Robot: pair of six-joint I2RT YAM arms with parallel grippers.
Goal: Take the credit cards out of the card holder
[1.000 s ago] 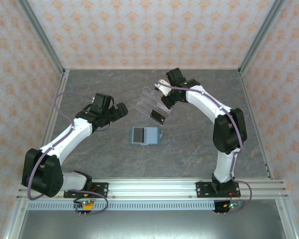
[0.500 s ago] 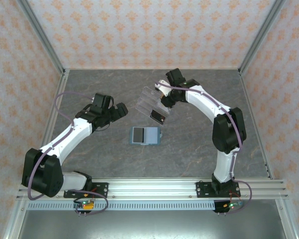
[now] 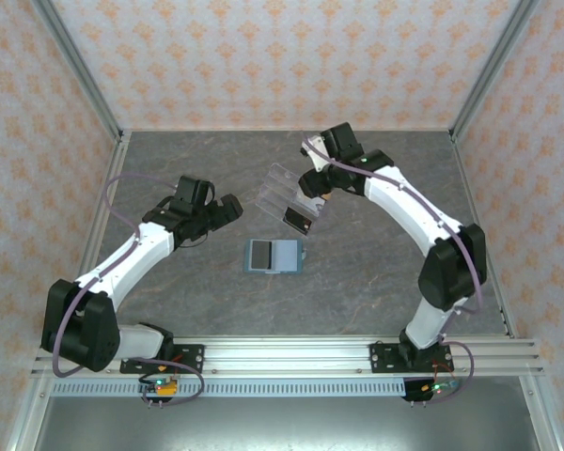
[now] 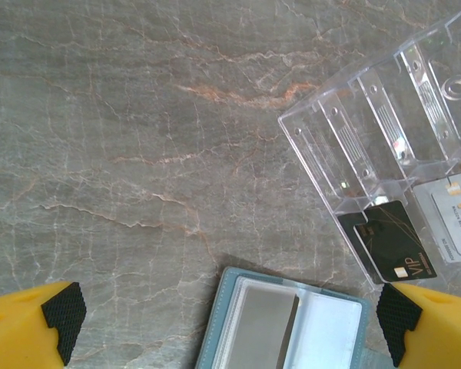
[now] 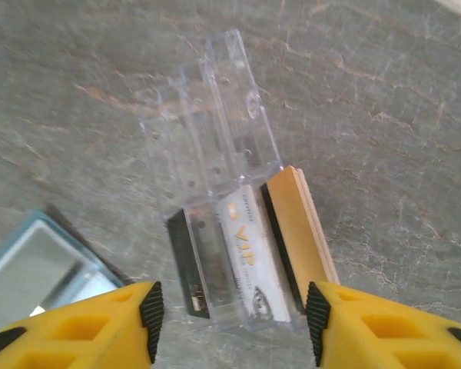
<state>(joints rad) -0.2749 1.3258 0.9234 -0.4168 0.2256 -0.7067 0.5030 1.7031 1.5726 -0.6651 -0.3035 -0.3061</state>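
So in the overhead view the card holder (image 3: 273,256) is lying flat and opened out on the grey marbled surface (image 3: 385,272), pretty much dead centre of the frame, and nothing is touching it. Just above it the clear stand (image 3: 284,191) is sitting at a slant. The left claw (image 3: 227,209) is hanging left of the stand and up-left of the holder, clear of both. Its own camera is showing it spread as wide as it gets, with the black pads (image 4: 61,311) sitting way out in the two bottom corners and only the holder's top edge and bare surface between them. The same view is showing a black card (image 4: 388,247) tucked into the stand's lowest step with a white card (image 4: 453,215) right beside it at the right edge. The right claw (image 3: 310,181) is hovering over the stand's upper right side. From its wrist camera the fingers are standing apart at the bottom of the frame on either side of the stand's front step, and as far as I can tell they're not pinching anything. Between them the white VIP card is lying in its slot, the dark one is sitting to its left, and a tan slab (image 5: 300,227) is leaning against the stand's right side. The holder is peeking in at the lower left corner there.
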